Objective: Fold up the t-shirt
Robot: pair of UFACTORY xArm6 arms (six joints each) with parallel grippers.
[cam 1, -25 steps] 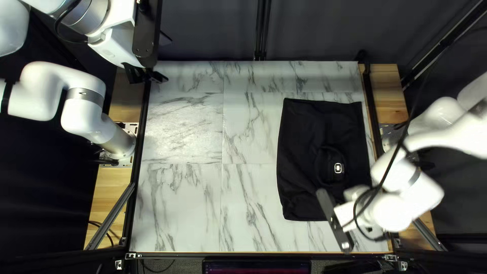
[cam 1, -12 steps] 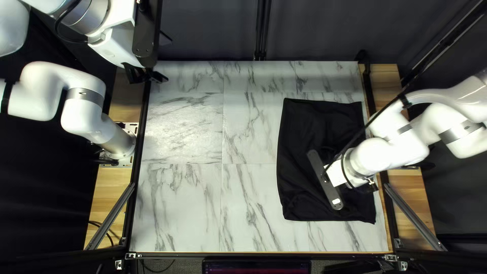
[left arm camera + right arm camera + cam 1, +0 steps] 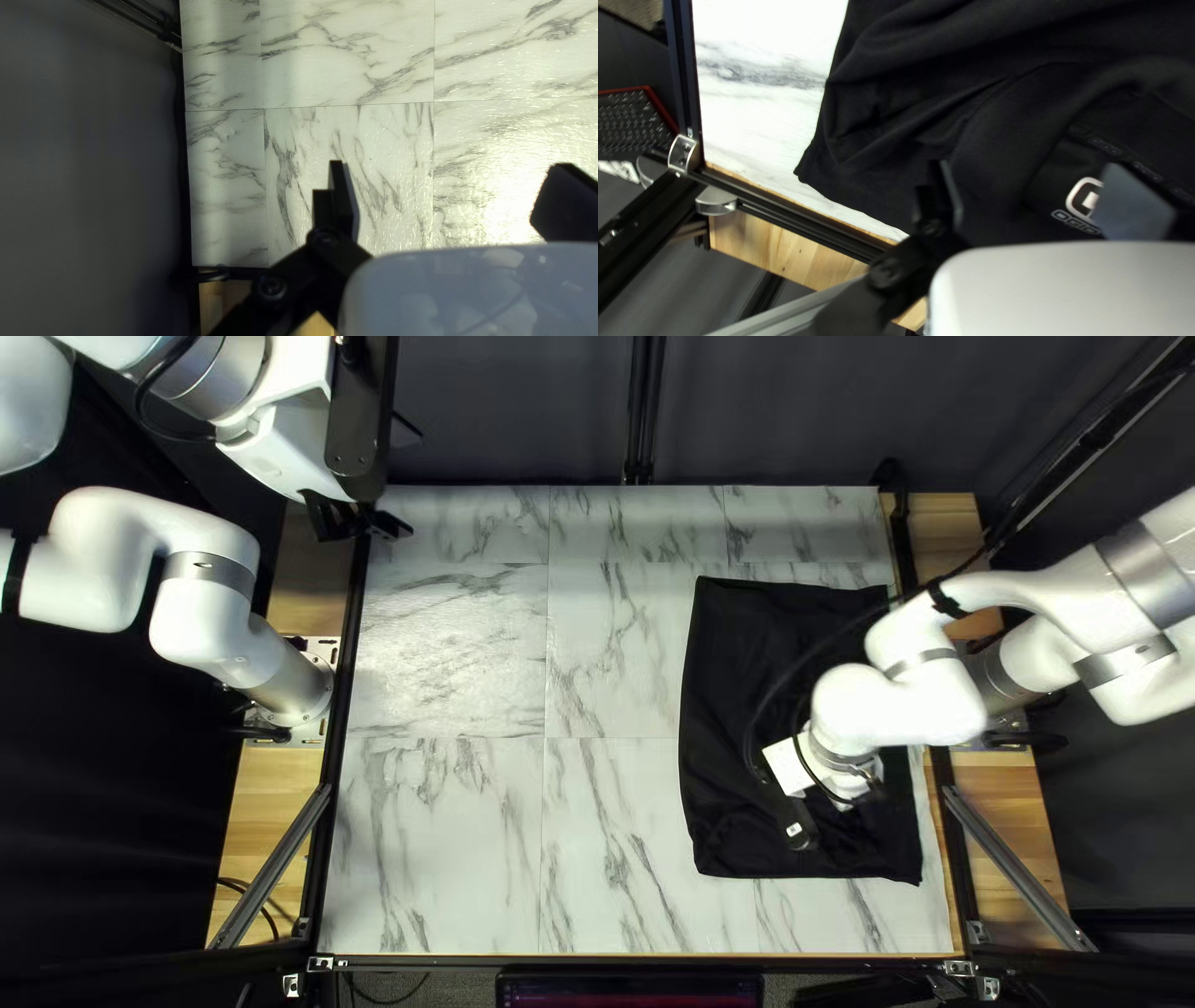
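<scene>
- Seeing the black t-shirt (image 3: 735, 709) spread on the table (image 3: 448, 647), toward the table's right edge, with plain table surface along its left side.
- Running its long axis from near the table's far edge down toward the table's near edge, with its shorter sides lying roughly along those two edges.
- Showing soft creases, plus one pointed corner aimed at the table's near right corner.
- Turning the neckband (image 3: 996, 143) and the pale collar print (image 3: 1086, 196) toward the table's right edge, on the half of the cloth closer to that edge.
- Reaching in from the table's right side with the right gripper (image 3: 784, 765), low above the cloth, partly hidden under its own arm in the top left view.
- Reading wide in the right wrist view: fingers well apart, nothing pinched, neckband and print showing between and beyond them; cannot tell if either fingertip touches cloth.
- Hanging the left gripper (image 3: 359, 525) by the table's far left corner, well apart from the t-shirt.
- Reading wide there too in the left wrist view: fingers spread, nothing gripped, only the table's marbled surface showing between them.
</scene>
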